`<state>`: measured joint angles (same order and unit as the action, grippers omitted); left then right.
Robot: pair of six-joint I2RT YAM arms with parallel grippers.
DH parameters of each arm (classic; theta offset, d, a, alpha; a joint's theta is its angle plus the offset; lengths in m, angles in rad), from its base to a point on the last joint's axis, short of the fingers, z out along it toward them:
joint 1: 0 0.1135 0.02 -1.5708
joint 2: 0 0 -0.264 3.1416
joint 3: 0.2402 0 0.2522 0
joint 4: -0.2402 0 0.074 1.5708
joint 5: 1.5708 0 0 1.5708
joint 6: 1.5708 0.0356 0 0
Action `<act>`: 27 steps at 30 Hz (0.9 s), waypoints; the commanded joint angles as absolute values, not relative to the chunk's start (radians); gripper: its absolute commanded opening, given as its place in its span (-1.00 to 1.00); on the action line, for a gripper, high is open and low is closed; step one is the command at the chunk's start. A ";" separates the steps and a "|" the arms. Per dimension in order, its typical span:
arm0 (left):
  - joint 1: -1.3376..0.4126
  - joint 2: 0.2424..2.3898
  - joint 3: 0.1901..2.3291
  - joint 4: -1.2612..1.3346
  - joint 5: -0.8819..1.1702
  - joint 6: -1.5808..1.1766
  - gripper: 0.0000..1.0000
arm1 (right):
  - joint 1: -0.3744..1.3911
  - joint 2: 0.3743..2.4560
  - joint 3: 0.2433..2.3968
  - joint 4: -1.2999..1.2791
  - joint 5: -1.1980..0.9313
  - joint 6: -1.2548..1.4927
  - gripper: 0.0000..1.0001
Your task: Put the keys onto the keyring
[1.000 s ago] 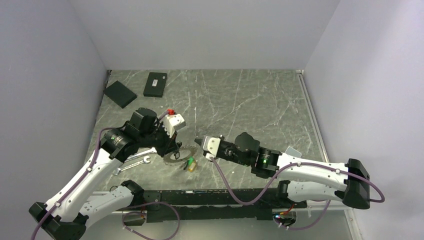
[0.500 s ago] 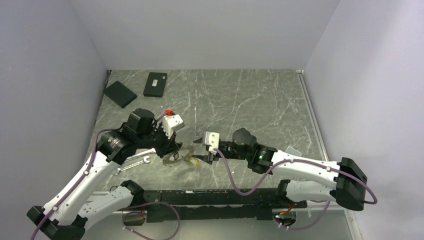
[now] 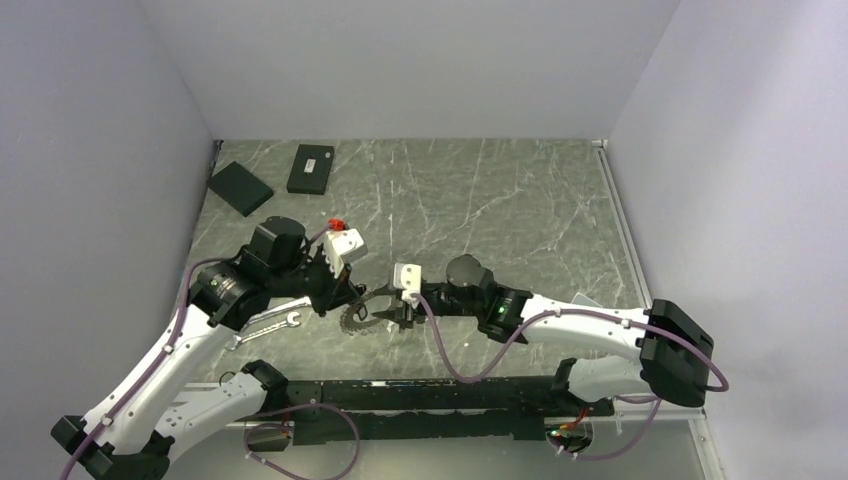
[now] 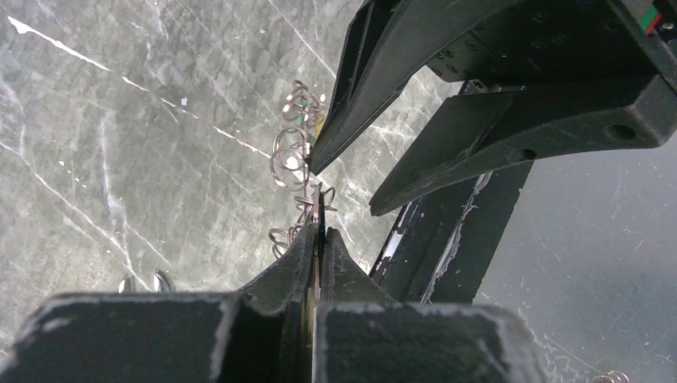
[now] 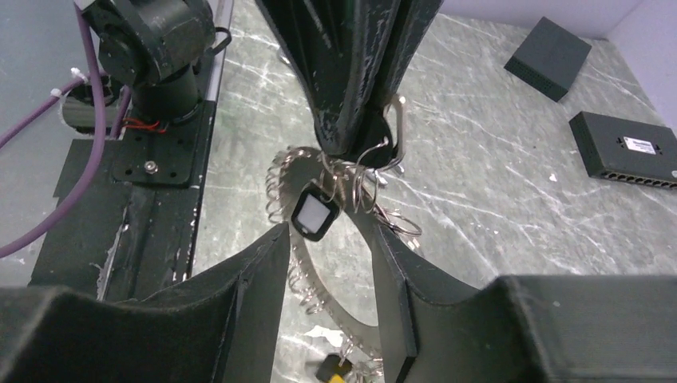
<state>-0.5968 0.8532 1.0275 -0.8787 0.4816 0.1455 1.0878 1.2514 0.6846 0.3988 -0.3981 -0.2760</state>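
The keyring is a thin dark band fringed with small wire-looped keys; it hangs tilted above the table. My left gripper is shut on its rim, seen from the right wrist as a dark wedge clamping the top. A small black square tag with a white face dangles below that grip. My right gripper is open, its fingers either side of the band and the tag, apart from both. From above, both grippers meet at the keyring, left gripper, right gripper.
Two flat black boxes lie at the back left. Silver wrenches lie under the left arm. A black and yellow piece hangs from the lower end of the ring. The black base rail runs along the near edge.
My right arm has swung left to the ring and its jaws have gone from shut to open. The left gripper keeps its hold and has shifted slightly.
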 commanded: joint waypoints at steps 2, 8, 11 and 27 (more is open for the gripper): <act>-0.595 0.834 1.068 -0.816 0.534 0.166 -1.00 | 1.085 1.273 0.759 0.487 -0.378 -0.259 -0.13; -0.595 0.829 1.059 -0.807 0.544 0.163 -1.00 | 1.085 1.283 0.774 0.496 -0.372 -0.261 -0.15; -0.595 0.824 1.052 -0.800 0.546 0.160 -1.00 | 1.084 1.297 0.787 0.490 -0.383 -0.264 -0.21; -0.595 0.809 1.035 -0.800 0.549 0.155 -1.00 | 1.085 1.320 0.796 0.506 -0.409 -0.265 -1.00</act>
<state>-0.5968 0.8326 1.0267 -0.8734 0.5014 0.1444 1.0847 1.3281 0.7609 0.4515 -0.3878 -0.2642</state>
